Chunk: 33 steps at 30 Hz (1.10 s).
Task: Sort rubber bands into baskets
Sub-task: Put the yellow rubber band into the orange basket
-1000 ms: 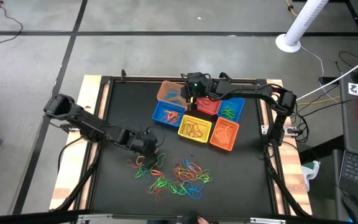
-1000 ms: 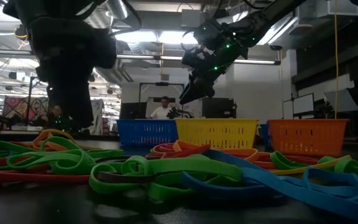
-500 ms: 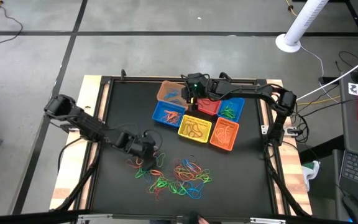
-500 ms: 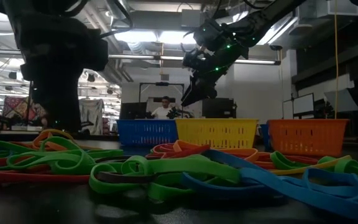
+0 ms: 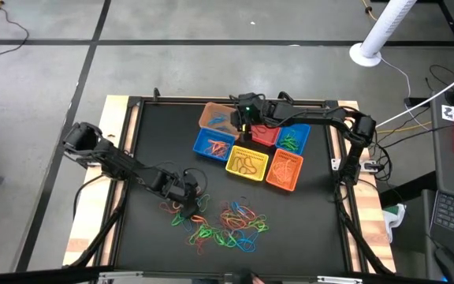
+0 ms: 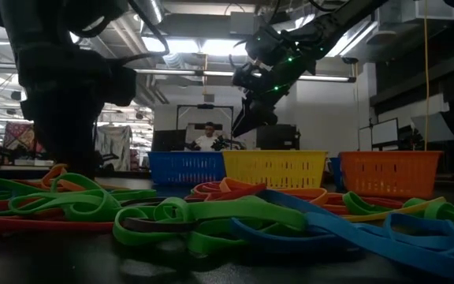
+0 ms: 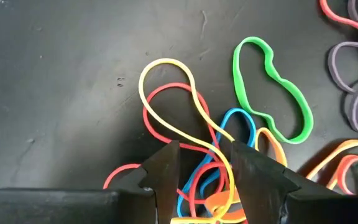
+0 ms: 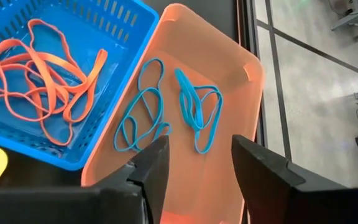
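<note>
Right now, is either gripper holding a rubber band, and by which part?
No. The left gripper is open, straddling a yellow band in the pile. The right gripper, open and empty, hangs above the tan-orange basket.

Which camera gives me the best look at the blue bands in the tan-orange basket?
The right wrist view: it looks straight into the tan-orange basket, with the blue bands loose on its floor beyond the open right end effector. The high view shows the basket small. The low view doesn't show it.
</note>
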Tool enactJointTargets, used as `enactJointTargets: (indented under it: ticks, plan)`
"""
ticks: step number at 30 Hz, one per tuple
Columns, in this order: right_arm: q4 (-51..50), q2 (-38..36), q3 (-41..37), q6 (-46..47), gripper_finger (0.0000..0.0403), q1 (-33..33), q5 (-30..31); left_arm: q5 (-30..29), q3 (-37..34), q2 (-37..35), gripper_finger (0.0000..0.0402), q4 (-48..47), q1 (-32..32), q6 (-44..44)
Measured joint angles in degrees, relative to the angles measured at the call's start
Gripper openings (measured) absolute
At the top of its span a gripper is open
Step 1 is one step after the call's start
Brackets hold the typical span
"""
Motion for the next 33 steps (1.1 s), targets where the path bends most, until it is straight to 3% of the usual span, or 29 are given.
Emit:
enactJointTargets:
  ticks: [7,14,20,33]
  plan:
    - [-0.22,0.0,0.0,5.95,0.0175,0.0,-2.04,0.47,0.0,0.05,0.009,0.35,0.01,1.06]
    - [-0.17,-0.01,0.0,13.63,0.0175,0.0,-13.46,1.42,0.99,0.05,0.0009,0.35,0.18,3.97]
    - [-0.05,-0.04,0.0,20.4,0.0175,1.02,-26.43,1.53,3.79,0.05,0.0015,0.43,1.76,9.6]
    - [0.01,0.02,0.0,20.17,0.0175,11.95,-25.8,1.5,6.23,0.03,0.001,0.53,6.71,21.55]
